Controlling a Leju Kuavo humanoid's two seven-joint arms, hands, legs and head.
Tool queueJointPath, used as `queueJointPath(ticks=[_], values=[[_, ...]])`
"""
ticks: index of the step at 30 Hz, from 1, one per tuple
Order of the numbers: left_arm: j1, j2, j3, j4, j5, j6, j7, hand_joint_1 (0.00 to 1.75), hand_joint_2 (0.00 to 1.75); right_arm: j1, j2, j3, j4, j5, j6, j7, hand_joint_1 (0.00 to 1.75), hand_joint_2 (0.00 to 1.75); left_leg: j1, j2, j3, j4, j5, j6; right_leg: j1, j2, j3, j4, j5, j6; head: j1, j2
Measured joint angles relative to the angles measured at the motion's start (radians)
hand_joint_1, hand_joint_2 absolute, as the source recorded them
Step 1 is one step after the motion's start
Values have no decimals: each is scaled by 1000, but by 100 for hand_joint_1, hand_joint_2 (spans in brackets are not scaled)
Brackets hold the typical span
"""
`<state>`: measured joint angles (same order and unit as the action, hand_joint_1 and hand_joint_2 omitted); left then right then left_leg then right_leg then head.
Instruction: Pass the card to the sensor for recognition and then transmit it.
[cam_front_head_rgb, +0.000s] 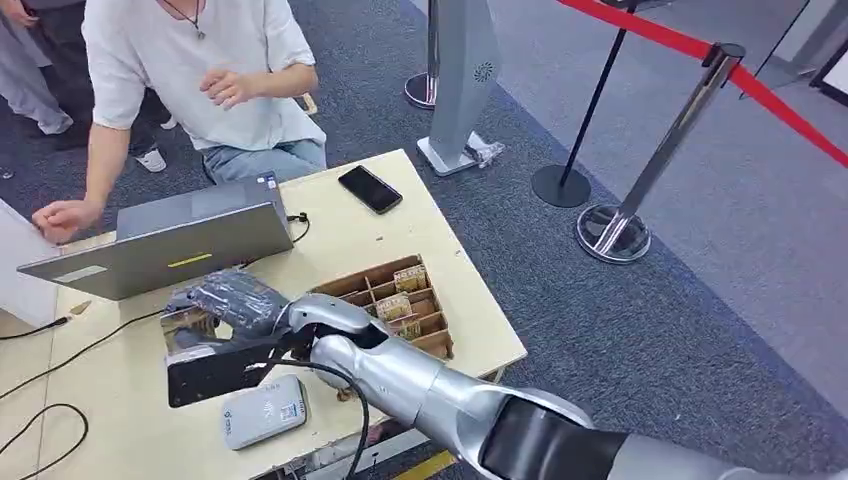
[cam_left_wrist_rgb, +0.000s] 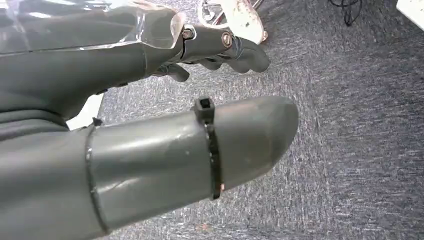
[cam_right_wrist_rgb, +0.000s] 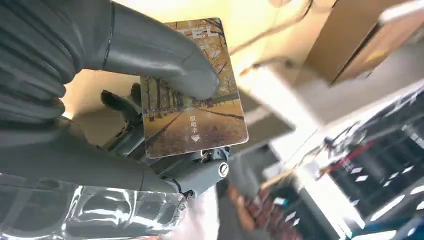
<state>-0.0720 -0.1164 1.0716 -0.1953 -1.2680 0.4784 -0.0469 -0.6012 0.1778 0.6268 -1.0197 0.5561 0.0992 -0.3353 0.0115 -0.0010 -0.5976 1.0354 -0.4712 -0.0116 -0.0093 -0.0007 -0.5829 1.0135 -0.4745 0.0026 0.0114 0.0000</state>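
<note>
A pale wooden bench (cam_front_head_rgb: 470, 330) stands on grey carpet, with a person seated at its far side behind an open laptop (cam_front_head_rgb: 165, 245). A black phone (cam_front_head_rgb: 369, 188) lies near the far edge of the bench. Toward the middle sits a brown box with dividers (cam_front_head_rgb: 430, 335), several of its compartments holding stacked cards. At the near edge lies a small grey sensor (cam_front_head_rgb: 263, 411), flat on the bench.

The robot's silver right arm reaches across the bench from the lower right. Its right robot hand (cam_front_head_rgb: 230, 300) hovers between the laptop and the sensor, above the bench. In the right wrist view, this robot hand pinches a card (cam_right_wrist_rgb: 192, 107) printed with an autumn tree-lined road, thumb (cam_right_wrist_rgb: 165, 57) pressing on its face and darker fingers behind it. The card is off the bench, clear of the box.

The left robot hand (cam_left_wrist_rgb: 165, 115) hangs over the carpet, fingers loosely apart, holding nothing.

The card appears to be picked and on its way to the sensor. The next move likely calls for lowering it flat over the sensor, close enough to be read.
</note>
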Motion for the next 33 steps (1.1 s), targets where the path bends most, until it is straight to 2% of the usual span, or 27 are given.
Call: queueJointPath(ticks=[4, 11, 23, 33], values=[[0, 0, 0, 0, 2, 0, 0, 0, 0, -2, 0, 45, 42, -61, 49, 2, 175, 175, 0, 0, 0, 0, 0, 0, 0, 0, 0, 0, 0, 0, 0, 0], [0, 0, 1, 0, 9, 0, 0, 0, 0, -11, 18, 119, 178, -87, 56, 41, 175, 175, 0, 0, 0, 0, 0, 0, 0, 0, 0, 0, 0, 0, 0, 0], [1, 2, 1, 0, 8, -2, -1, 0, 0, -22, 64, 206, 379, -71, 22, 98, 175, 175, 0, 0, 0, 0, 0, 0, 0, 0, 0, 0, 0, 0, 0, 0], [1, 2, 1, 0, 5, -3, -1, 0, 0, -30, 84, 246, 468, -34, -39, 186, 175, 175, 0, 0, 0, 0, 0, 0, 0, 0, 0, 0, 0, 0, 0, 0]])
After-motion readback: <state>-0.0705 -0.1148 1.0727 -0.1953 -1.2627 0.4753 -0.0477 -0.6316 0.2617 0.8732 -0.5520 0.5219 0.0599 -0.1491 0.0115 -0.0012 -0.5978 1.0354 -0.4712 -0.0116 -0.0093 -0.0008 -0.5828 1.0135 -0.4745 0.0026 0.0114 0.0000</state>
